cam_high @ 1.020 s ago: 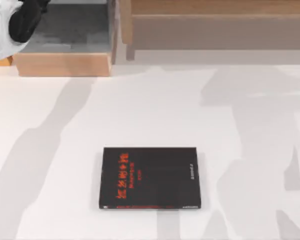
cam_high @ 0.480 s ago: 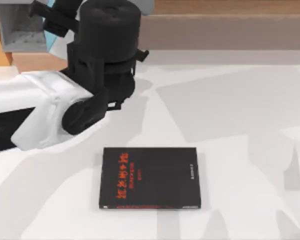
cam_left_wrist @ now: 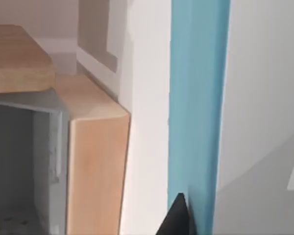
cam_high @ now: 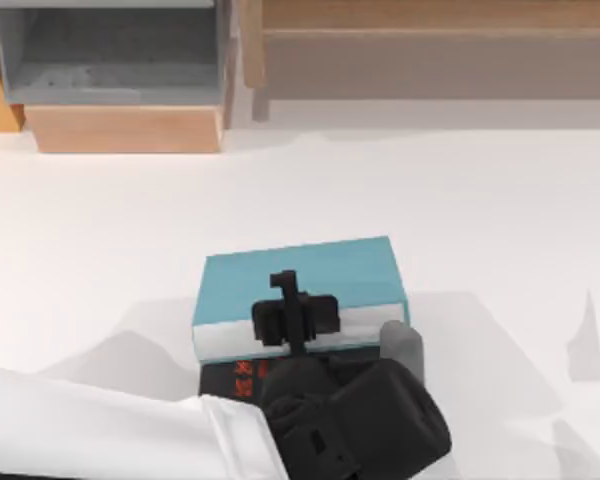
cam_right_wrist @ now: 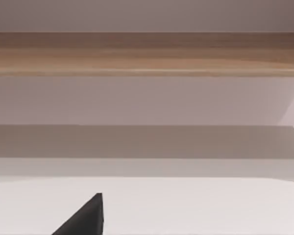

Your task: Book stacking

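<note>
A thick light-blue book (cam_high: 310, 272) with white page edges lies over the thin black book (cam_high: 242, 372). Only a strip of the black book with red lettering shows at its near side. My left gripper (cam_high: 295, 318) reaches in from the lower left and is shut on the light-blue book at its page-edge side. One finger lies over the cover. In the left wrist view the blue book (cam_left_wrist: 196, 98) runs close past a dark fingertip (cam_left_wrist: 177, 218). In the right wrist view a dark fingertip (cam_right_wrist: 88, 218) of my right gripper shows over the white table.
A wooden cabinet (cam_high: 125, 130) with a grey open compartment stands at the back left, also in the left wrist view as the cabinet (cam_left_wrist: 95, 161). A long wooden shelf (cam_high: 430, 55) runs along the back. White tabletop (cam_high: 500, 220) lies open to the right.
My left arm swung from the back left down to the front centre, carrying the light-blue book. That book now covers most of the black book, which has not moved.
</note>
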Available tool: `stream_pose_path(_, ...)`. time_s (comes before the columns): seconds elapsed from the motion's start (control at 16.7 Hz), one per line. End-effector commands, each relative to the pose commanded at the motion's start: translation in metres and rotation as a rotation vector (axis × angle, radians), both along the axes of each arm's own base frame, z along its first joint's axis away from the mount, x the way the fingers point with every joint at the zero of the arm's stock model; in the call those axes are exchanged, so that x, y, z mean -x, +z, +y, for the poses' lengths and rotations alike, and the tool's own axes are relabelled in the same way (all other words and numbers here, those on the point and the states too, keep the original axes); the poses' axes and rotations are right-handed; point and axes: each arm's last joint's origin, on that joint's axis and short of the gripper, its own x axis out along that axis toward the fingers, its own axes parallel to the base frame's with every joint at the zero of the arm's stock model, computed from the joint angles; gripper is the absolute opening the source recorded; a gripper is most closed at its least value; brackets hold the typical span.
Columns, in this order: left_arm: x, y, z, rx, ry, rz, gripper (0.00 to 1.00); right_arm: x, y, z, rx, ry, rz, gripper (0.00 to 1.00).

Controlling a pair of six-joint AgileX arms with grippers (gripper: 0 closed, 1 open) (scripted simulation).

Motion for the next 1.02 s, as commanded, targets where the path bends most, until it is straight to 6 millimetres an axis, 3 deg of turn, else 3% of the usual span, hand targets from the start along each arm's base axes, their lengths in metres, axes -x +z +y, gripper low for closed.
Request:
stream_pose_path(0.18,0.0144,-0.0124,0.0029,-0.078,-0.053,0.037,0.00,0.0000,0.0000,0.0000,0.000,0.000,0.000,1.00)
stream_pose_path(0.9,0.0098,-0.0144,0.0028,-0.078,-0.053,0.037,0.00,0.0000,0.0000,0.0000,0.000,0.000,0.000,1.00)
stream_pose_path(1.02,0.0098,-0.0144,0.0028,-0.078,-0.053,0.037,0.15,0.0000,0.0000,0.0000,0.000,0.000,0.000,1.00)
